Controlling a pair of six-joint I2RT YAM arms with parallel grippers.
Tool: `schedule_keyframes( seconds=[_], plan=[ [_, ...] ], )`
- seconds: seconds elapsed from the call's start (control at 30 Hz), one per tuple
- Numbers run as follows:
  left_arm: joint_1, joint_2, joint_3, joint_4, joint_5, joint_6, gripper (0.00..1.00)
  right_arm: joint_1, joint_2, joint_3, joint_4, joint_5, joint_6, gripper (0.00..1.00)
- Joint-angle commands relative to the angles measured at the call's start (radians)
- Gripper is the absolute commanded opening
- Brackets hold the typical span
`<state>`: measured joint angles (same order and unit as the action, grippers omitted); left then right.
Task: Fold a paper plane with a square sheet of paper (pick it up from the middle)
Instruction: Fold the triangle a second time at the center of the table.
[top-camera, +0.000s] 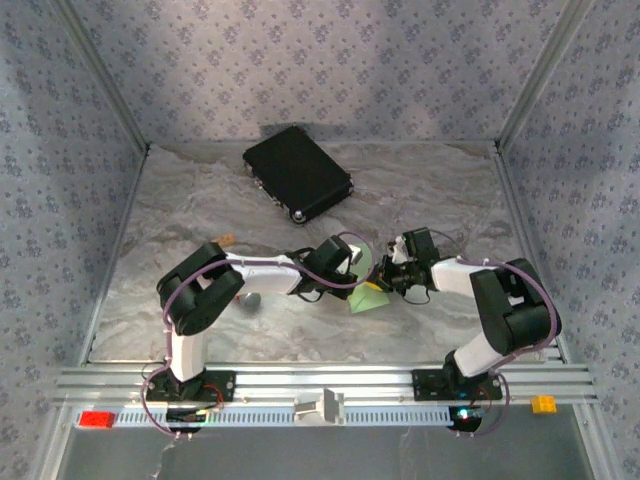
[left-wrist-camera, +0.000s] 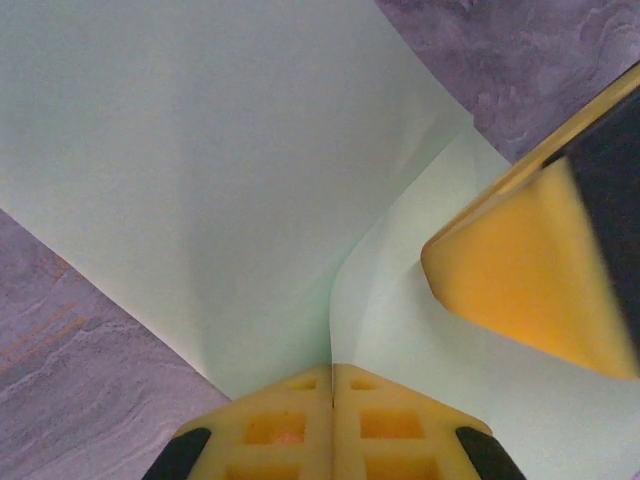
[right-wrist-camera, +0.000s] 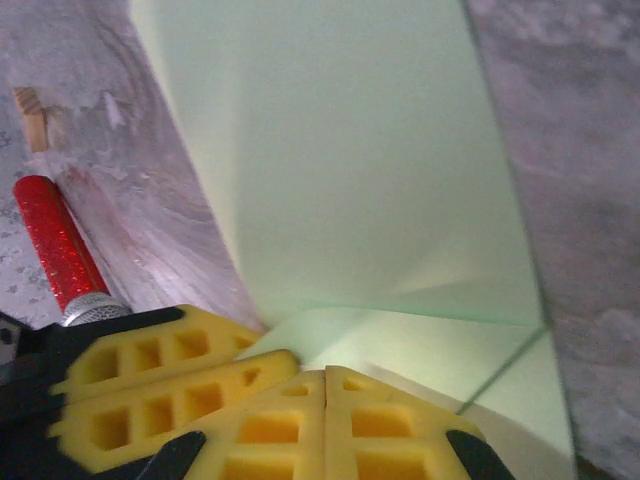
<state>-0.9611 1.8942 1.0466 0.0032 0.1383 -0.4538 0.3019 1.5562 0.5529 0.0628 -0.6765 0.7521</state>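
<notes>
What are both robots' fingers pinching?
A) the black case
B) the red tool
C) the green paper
C: the left fingers and the right fingers are each closed together on the paper, while the case lies apart at the far side of the table.

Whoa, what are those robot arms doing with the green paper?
They are folding a thin light-green sheet of paper in the middle of the marbled grey table. The left pincer and the right pincer are both shut on it, and the paper is bent up between them. It is no plane yet. A black rectangular case lies at the back.
</notes>
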Motion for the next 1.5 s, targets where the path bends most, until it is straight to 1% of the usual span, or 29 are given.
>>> schedule_keyframes(
  seconds=[0.0,0.13,0.2,0.23,0.3,0.33,0.37,0.4,0.43,0.5,0.57,0.63,0.73,0.8,0.9,1.0,1.13,1.47],
  plan=[
    [0.005,0.034,0.001,-0.066,-0.003,0.017,0.0,0.002,0.023,-0.037,0.002,0.012,0.001,0.03],
    [0.004,0.031,0.003,-0.065,-0.005,0.014,0.0,-0.002,0.038,-0.062,-0.004,0.045,-0.007,0.03],
    [0.005,0.022,0.009,-0.07,-0.012,0.008,0.02,-0.003,0.03,-0.078,0.003,0.065,0.009,0.02],
    [0.005,0.014,0.011,-0.074,-0.018,0.003,0.05,-0.001,0.027,-0.08,0.006,0.072,0.019,0.02],
    [0.008,-0.015,0.014,-0.079,-0.043,-0.014,0.14,0.004,0.023,-0.088,0.032,0.077,0.055,0.02],
    [0.01,-0.029,0.019,-0.089,-0.054,-0.023,0.16,0.011,0.021,-0.091,0.046,0.083,0.077,0.02],
    [0.014,-0.045,0.025,-0.103,-0.067,-0.035,0.22,0.019,0.018,-0.093,0.062,0.092,0.1,0.02],
    [0.019,-0.062,0.03,-0.119,-0.081,-0.051,0.25,0.027,0.014,-0.094,0.07,0.104,0.118,0.02],
    [0.026,-0.079,0.029,-0.126,-0.087,-0.061,0.27,0.035,0.01,-0.092,0.072,0.115,0.131,0.02],
    [0.034,-0.125,0.013,-0.123,-0.099,-0.093,0.35,0.05,-0.002,-0.088,0.074,0.141,0.154,0.02],
    [0.039,-0.165,-0.003,-0.12,-0.097,-0.12,0.36,0.057,-0.018,-0.09,0.073,0.16,0.169,0.01],
    [0.039,-0.193,-0.011,-0.109,-0.061,-0.131,0.35,0.061,-0.032,-0.091,0.059,0.176,0.174,0.02],
    [0.037,-0.202,-0.005,-0.089,0.048,-0.135,0.27,0.06,-0.041,-0.093,0.054,0.179,0.171,0.02],
    [0.038,-0.181,0.012,-0.08,0.137,-0.14,0.2,0.06,-0.04,-0.094,0.055,0.176,0.172,0.02],
    [0.036,-0.128,0.041,-0.059,0.266,-0.163,0.13,0.06,-0.035,-0.092,0.055,0.173,0.17,0.02],
    [0.03,-0.067,0.073,-0.059,0.343,-0.183,0.1,0.059,-0.033,-0.094,0.058,0.171,0.167,0.02],
    [0.021,-0.012,0.094,-0.052,0.38,-0.199,0.09,0.058,-0.033,-0.094,0.055,0.17,0.166,0.02],
    [0.015,0.057,0.125,-0.107,0.356,-0.197,0.09,0.05,-0.033,-0.096,0.056,0.163,0.163,0.02]
  ],
)
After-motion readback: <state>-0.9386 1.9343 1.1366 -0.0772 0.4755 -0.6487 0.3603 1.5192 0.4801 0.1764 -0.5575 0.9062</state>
